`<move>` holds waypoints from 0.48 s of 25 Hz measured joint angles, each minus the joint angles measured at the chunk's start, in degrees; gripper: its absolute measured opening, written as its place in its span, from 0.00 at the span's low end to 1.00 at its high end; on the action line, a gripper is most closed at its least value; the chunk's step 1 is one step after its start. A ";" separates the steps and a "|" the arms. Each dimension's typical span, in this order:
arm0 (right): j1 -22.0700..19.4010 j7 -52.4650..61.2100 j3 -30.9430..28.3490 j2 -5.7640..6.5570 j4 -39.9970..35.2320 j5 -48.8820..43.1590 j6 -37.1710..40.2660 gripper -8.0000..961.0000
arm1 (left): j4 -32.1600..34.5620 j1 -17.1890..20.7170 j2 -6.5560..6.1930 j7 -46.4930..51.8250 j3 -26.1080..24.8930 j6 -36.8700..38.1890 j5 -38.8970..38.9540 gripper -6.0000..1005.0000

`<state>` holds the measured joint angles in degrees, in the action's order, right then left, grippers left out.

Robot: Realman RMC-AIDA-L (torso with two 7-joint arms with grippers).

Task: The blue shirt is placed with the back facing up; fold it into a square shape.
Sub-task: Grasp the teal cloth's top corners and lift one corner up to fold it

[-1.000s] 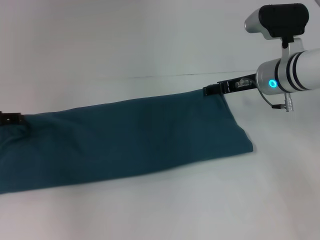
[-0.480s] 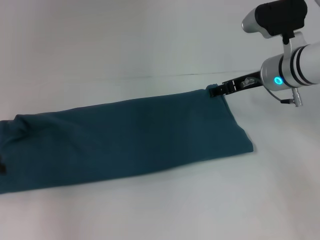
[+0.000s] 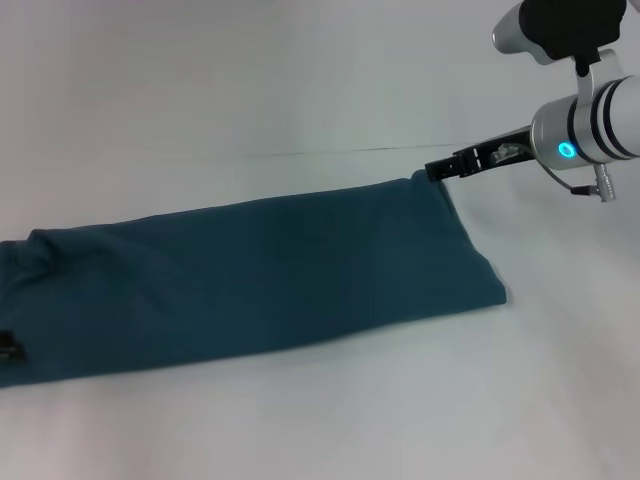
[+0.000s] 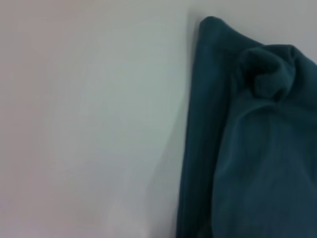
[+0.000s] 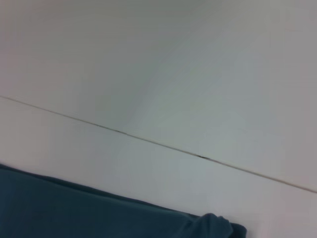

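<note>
Across the white table (image 3: 300, 90), the blue shirt (image 3: 260, 280) is lying as one long, narrow band, already folded lengthwise, running from the robot's left edge of the head view toward the right, where it is ending in a rounded corner. At its far right corner the right gripper (image 3: 437, 171) is touching or just meeting the cloth; whether its jaws are clenched on the hem or released I cannot tell, as the dark fingertips are blending into the fabric edge. Only a small black sliver of the left gripper (image 3: 8, 348) is showing at the left border, resting at the shirt's near edge, and its jaws cannot be judged either.

My concern is that the band is needing crosswise folds to become a square, and the soft knit is looking limp and clingy. If one corner is being lifted alone, the layers are likely to slide apart and the tidy long edges will skew. The left wrist view is showing a puckered lump (image 4: 265, 74) near that end, which could get trapped inside a fold and leave a bulge. A shallow pinch on a single layer could also peel the stack open.

The fabric is matte, dark teal, gently rippled, with rolled edges; the table is smooth, with a thin seam line (image 5: 158, 145) crossing it.
</note>
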<state>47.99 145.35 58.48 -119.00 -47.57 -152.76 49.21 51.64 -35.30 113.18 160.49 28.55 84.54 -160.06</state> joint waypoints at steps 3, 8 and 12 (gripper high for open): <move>-0.01 -0.23 0.45 -0.26 -0.11 -0.05 0.18 0.97 | -1.28 -0.25 -0.09 0.98 -0.02 -1.79 0.02 0.90; -0.01 -0.25 1.78 -0.38 -0.12 -0.09 0.26 0.97 | -2.84 -0.55 -0.19 1.91 -1.85 -3.41 0.59 0.89; -0.01 -0.16 2.04 -0.40 -0.15 -0.09 0.28 0.97 | -4.76 -0.70 -0.44 1.93 -2.80 -4.22 1.16 0.88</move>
<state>47.99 145.20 60.53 -119.40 -47.72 -152.85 49.49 46.88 -36.01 112.74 162.42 25.75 80.32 -158.90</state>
